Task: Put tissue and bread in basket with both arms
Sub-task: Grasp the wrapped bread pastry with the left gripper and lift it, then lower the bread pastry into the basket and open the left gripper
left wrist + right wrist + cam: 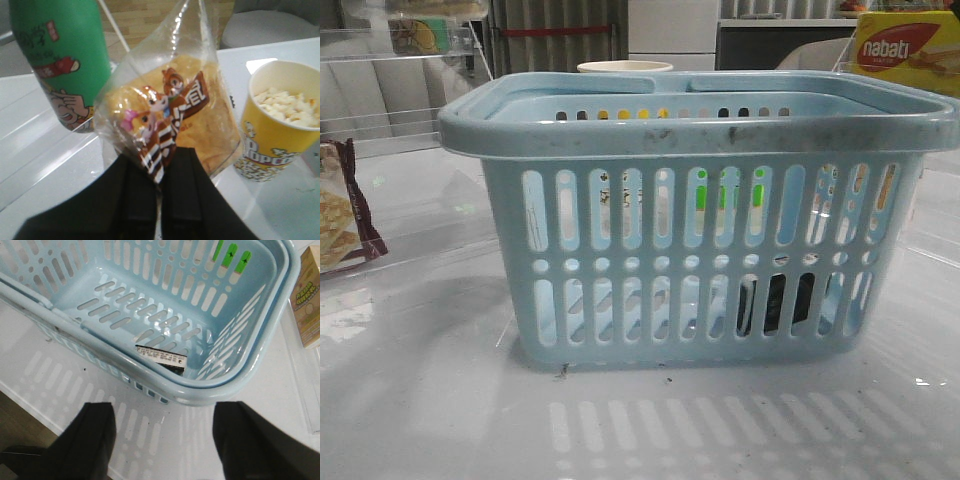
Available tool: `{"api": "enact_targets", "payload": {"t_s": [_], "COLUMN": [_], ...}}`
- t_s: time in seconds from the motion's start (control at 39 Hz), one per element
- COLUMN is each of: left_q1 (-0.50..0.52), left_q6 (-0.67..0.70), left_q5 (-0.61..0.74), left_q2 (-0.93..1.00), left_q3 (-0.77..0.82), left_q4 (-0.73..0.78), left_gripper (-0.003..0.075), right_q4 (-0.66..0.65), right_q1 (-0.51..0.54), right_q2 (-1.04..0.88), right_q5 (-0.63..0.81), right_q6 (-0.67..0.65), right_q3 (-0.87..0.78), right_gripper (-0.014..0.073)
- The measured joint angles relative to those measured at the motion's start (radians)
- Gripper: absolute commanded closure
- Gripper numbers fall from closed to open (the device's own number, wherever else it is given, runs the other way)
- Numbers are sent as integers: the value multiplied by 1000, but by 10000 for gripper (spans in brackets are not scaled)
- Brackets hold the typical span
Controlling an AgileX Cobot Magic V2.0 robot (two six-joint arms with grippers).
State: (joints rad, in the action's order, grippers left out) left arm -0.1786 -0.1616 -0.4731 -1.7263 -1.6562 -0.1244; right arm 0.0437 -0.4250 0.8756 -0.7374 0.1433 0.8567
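Left gripper [160, 200] clamped on the bread [170, 115]; right gripper [162, 440] spread wide, empty; tissue [161, 357] lying inside basket [210, 385]

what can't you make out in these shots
- Tissue: right wrist view, partly hidden by the basket rim; in the front view only dark patches behind the slots.
- Bread: left wrist view, blurred, lower edge hidden by the left gripper; label text unreadable.
- Right gripper: fingers cut off by the picture edge.
- Both arms: absent from the front view.
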Motion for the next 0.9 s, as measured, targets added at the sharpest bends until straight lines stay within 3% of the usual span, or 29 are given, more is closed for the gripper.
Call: {"api": "enact_targets", "payload": {"t_s": [0.36, 0.64, 0.9], "left_q1": [-201, -377, -461], "left_q6": [-136, -169, -172], "left_q5": [-184, -381, -396], "left_q2": [163, 136, 44], "left_q3": [-5, -7, -7], "left_q4": [0, 0, 0], "left_gripper": [630, 630, 629], "right_q4": [0, 0, 0], "right_q1": [0, 0, 0], "right_q2": [0, 0, 0], "right_q5": [0, 0, 0], "right_q6": [0, 0, 0], "right_q3": [0, 0, 0], "right_gripper": [65, 65, 65]}}
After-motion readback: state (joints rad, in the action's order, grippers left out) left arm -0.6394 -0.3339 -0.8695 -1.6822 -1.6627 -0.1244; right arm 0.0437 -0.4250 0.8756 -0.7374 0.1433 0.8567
